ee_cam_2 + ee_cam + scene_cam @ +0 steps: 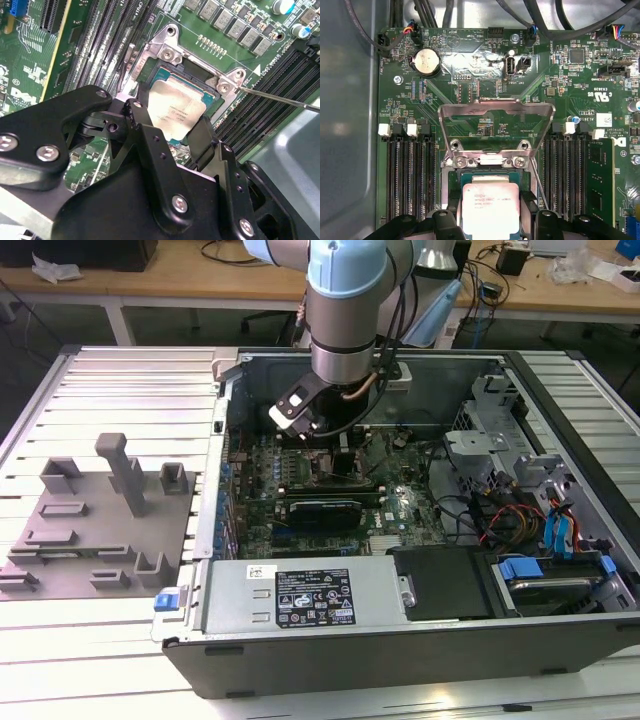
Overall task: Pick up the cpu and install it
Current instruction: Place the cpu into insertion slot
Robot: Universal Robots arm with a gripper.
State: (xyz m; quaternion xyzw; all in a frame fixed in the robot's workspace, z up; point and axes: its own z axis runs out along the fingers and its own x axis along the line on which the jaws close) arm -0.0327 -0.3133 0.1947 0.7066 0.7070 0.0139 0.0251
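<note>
The hand (489,219) is clamped on the cpu (490,205) right over the open socket (470,176), latch plate (496,104) flipped up. Small dark print on the cpu's silver lid.

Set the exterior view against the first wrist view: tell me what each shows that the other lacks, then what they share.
The exterior view adds the robot arm, the grey fixture plate on the exterior view's left beside the computer case, and the labelled power supply. The first wrist view adds the cpu gripped between the black fingers, the raised metal load plate, and a coin cell battery. Both show the green motherboard.
</note>
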